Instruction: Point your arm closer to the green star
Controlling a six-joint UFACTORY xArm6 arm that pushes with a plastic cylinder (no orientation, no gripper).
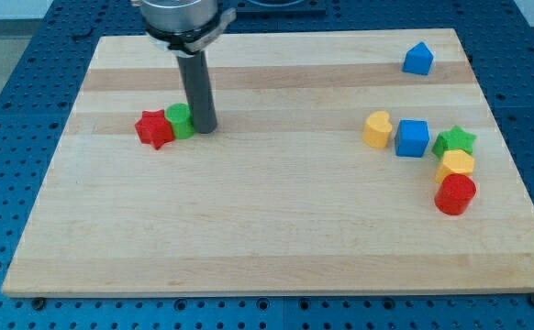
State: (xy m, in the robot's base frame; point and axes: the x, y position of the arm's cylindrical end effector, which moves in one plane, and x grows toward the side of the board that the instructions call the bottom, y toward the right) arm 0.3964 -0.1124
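Green star-shaped block [455, 140] sits far over at the view's right, and I judge the job barely begun, since my tip [203, 128] stands well apart from it on the view's left half of the pale wooden board [249, 229].

Starting at the left: a red star-shaped block [154, 128] lies touching a small green cylinder-shaped block [179, 120], and my tip rests just beside that green block on its right, touching it or very nearly. I carry no claw at all, only a straight dark rod, so nothing opens, closes or grips.

Across a wide stretch of bare wood comes the right-hand cluster: a yellow heart-like block [376, 129], then a blue cube [413, 138], then the green star just beside the cube. Directly below the star sits a yellow block [456, 165], and below that a red cylinder-like block [455, 194]. Near the view's top right a blue pointed block [417, 59] stands alone.

What is left, as I judge it, is nearly everything: a long slide rightward, ending close to the star.

No brand, label or writing can be read anywhere.
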